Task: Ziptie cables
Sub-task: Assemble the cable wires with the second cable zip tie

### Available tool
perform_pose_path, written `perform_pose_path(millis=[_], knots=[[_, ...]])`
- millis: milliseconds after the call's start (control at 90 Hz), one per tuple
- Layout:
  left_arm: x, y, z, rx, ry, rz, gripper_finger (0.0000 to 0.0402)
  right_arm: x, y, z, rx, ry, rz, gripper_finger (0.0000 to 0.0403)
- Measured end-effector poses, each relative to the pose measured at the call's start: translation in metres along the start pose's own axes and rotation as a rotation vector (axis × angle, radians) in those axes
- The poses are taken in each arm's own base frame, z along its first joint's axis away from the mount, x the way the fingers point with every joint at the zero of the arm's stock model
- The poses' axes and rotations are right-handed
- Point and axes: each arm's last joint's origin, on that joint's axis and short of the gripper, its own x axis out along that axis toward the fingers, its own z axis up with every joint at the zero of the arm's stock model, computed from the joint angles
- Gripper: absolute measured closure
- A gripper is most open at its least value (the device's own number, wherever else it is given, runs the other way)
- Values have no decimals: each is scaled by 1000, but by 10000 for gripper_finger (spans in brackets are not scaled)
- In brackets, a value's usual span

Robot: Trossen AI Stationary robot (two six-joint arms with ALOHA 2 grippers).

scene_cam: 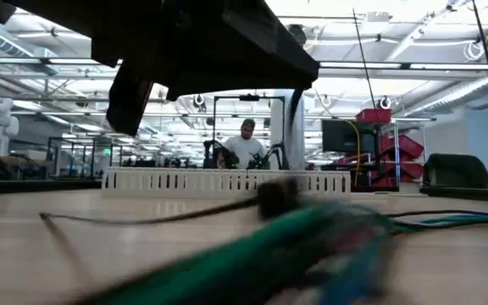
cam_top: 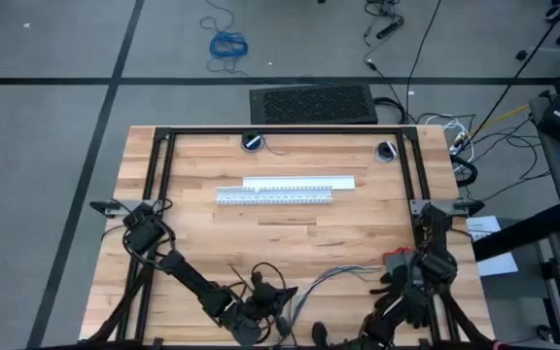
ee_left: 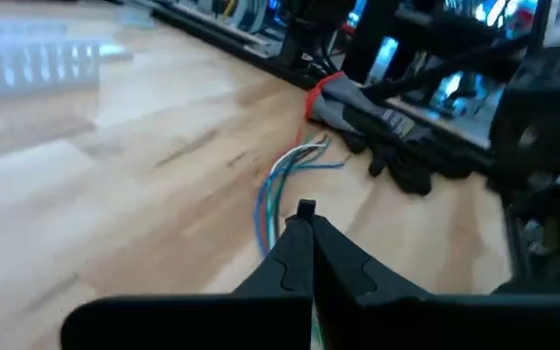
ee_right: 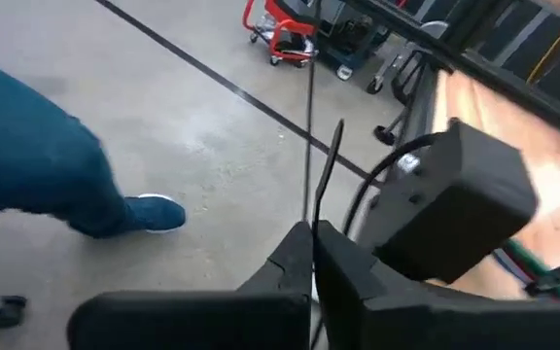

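Left gripper (ee_left: 309, 251) pinched a ziptie (ee_left: 305, 207) near the cables (ee_left: 278, 185); right gripper (ee_right: 314, 255) pinched another. Next: threading around the bundle.

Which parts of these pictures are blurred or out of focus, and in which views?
Low view: the cables right before the lens are a heavy green-blue smear, while the white slotted duct behind is sharp. Left wrist view: the right arm and the duct are soft, the wire ends on the table fairly clear. Right wrist view: the right gripper, shut on a ziptie, looks reasonably sharp.
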Motion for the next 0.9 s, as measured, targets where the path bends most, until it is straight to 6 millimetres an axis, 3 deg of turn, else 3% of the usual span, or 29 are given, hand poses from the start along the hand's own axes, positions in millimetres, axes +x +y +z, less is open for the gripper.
perform_pose_path(millis=[233,533,711,900], knots=[[10,5,4,127,-10,30,402,-18,-29,21,-62,186,-59,403],[32,19,12,158,-16,91,402,-16,-59,2,-15,439,-106,403],[39,23,15,235,-16,110,402,-37,-73,6,-17,475,-129,403],[37,23,19,351,-42,162,402,-67,-106,2,67,430,-143,403]])
